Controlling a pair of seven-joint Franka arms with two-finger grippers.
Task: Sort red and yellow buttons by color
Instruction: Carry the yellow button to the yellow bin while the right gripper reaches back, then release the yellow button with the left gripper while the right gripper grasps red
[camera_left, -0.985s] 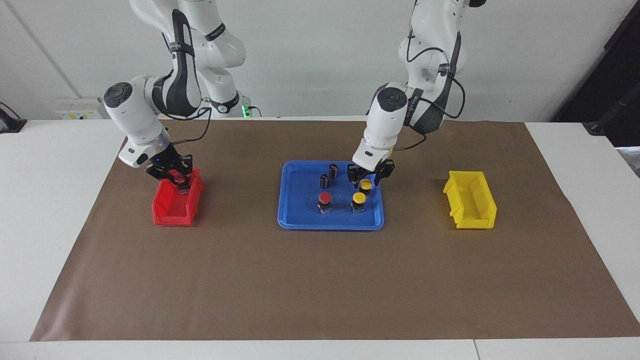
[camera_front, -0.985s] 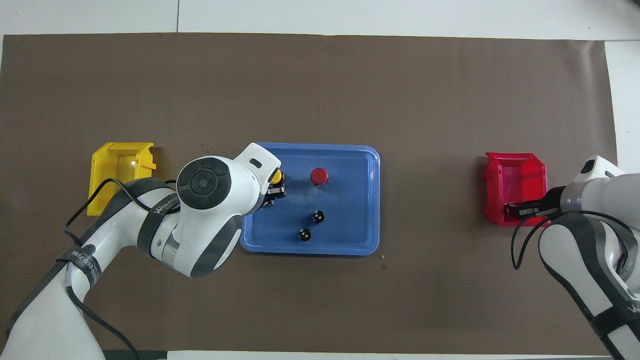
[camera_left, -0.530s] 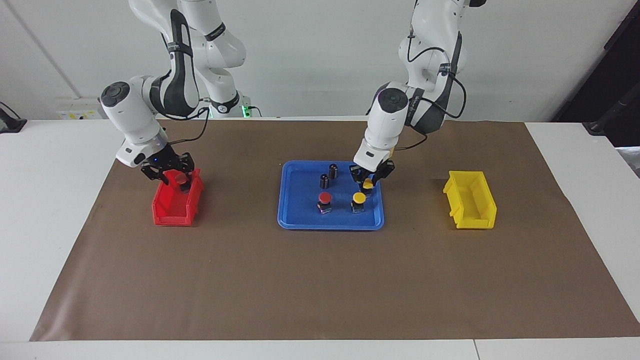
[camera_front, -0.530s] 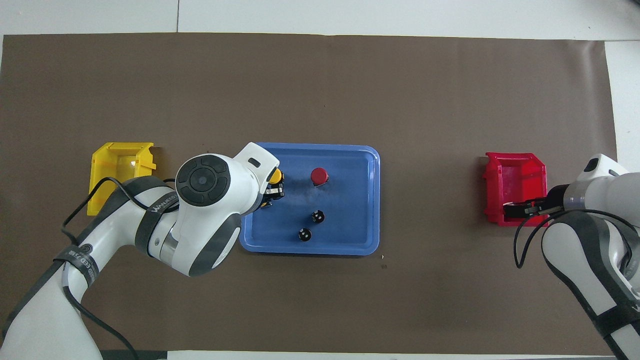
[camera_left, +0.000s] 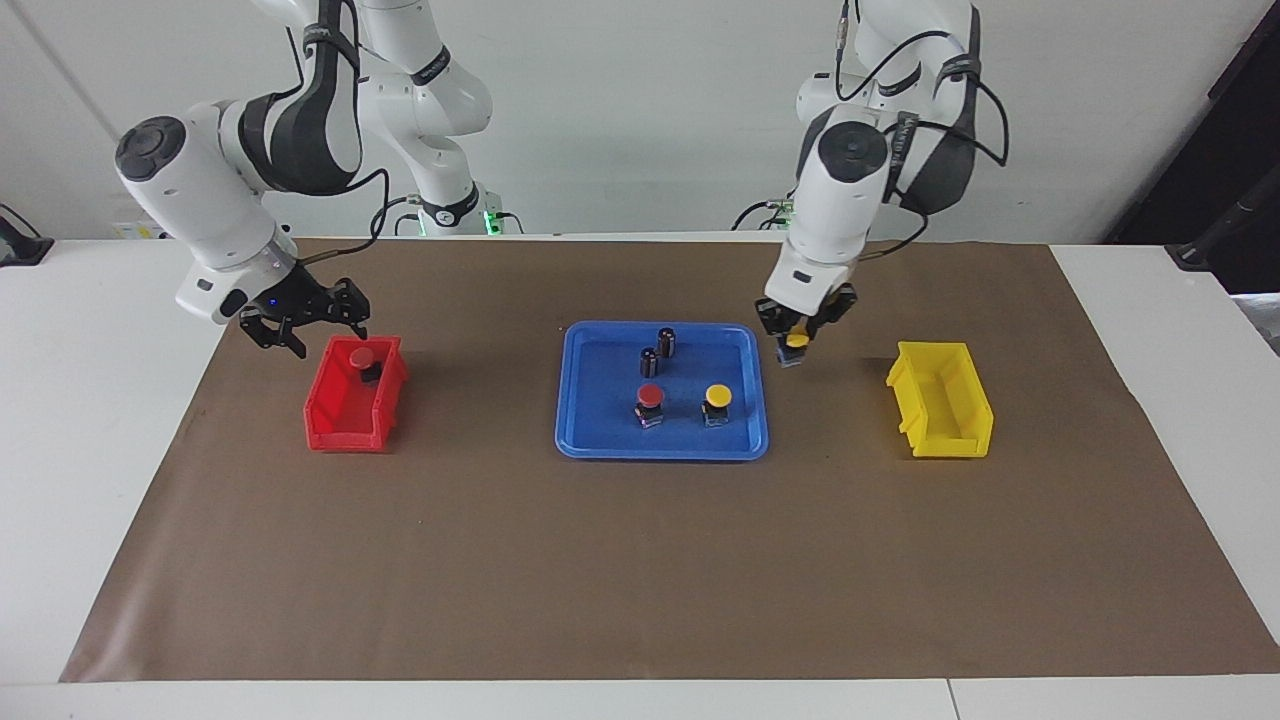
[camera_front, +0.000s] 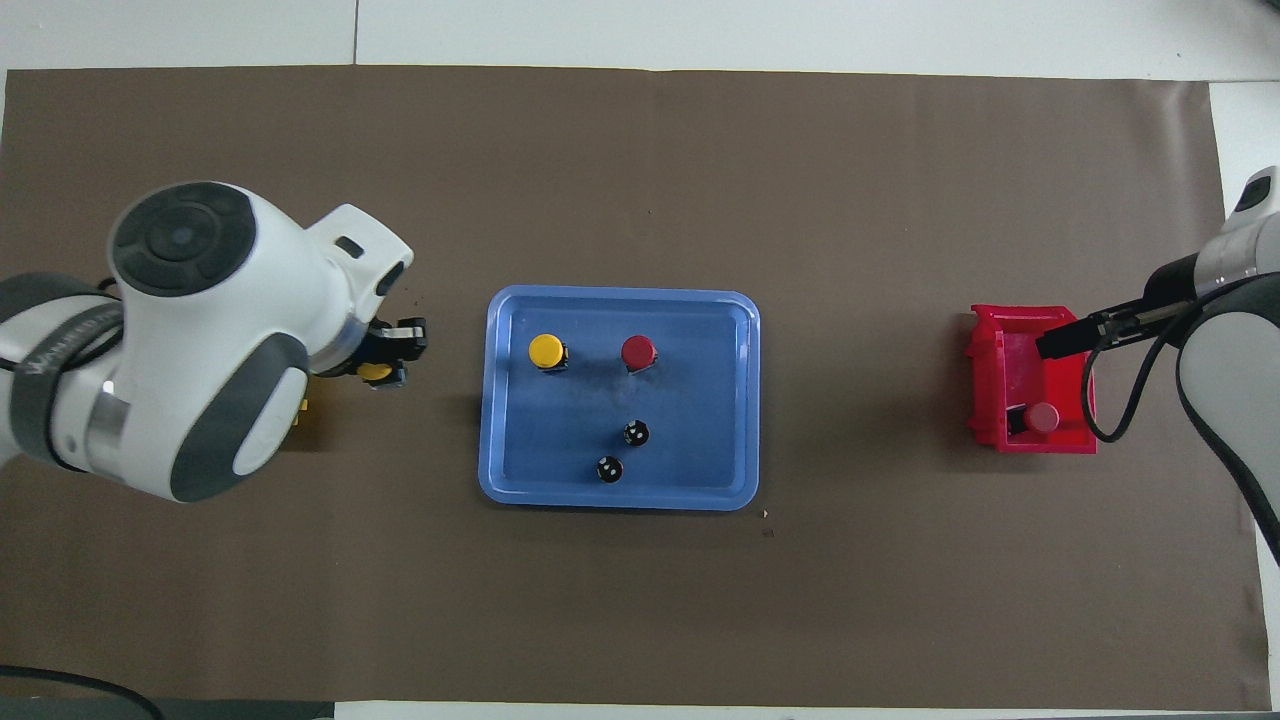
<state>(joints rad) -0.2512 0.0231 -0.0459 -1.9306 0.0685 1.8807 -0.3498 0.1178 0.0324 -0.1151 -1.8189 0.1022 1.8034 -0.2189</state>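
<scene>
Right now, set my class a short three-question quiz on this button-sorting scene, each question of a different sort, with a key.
1. True or false: the left gripper holds a yellow button in the air between the blue tray and the yellow bin.
2. How many buttons stand in the tray? A) one B) two C) three
3. Fill in: the red button released by the right gripper lies in the ____ bin.

Key: 1 true; 2 B, the red one and the yellow one, beside two dark cylinders; 3 red.
</scene>
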